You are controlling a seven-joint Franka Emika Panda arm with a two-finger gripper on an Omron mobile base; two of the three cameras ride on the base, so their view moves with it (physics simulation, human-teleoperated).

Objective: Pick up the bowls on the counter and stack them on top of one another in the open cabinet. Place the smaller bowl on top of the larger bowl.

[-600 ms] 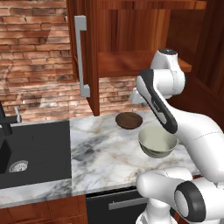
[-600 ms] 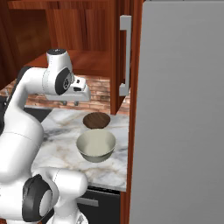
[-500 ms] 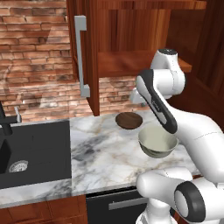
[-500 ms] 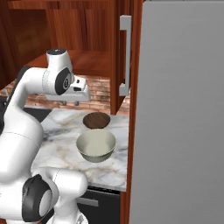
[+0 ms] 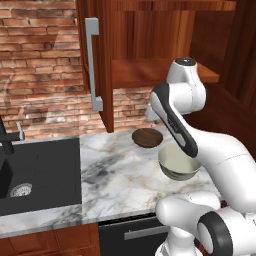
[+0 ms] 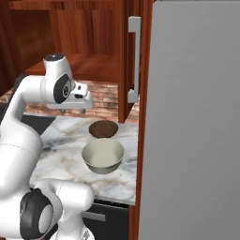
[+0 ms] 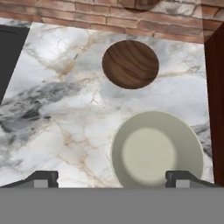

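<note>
both bowls sit on the marble table (image 5: 115, 172), near its right end by the wall. small brown bowl (image 5: 148, 138) is at the back, close to the brick wall; large pale bowl (image 5: 179, 163) sits just in front of it, nearer the table's front edge. the two are close but apart, a strip of marble showing btwn them in the hand view. both upright, nothing in either. pincer (image 7: 111, 179) hangs high over the table, pointing down, tips wide apart w/ nothing held; pale bowl lies below, btwn the tips and towards the right one. wall cabinet (image 5: 150, 45) is open, door (image 5: 95, 65) swung out to the left. black sink (image 5: 35, 172) well to the left.
</note>
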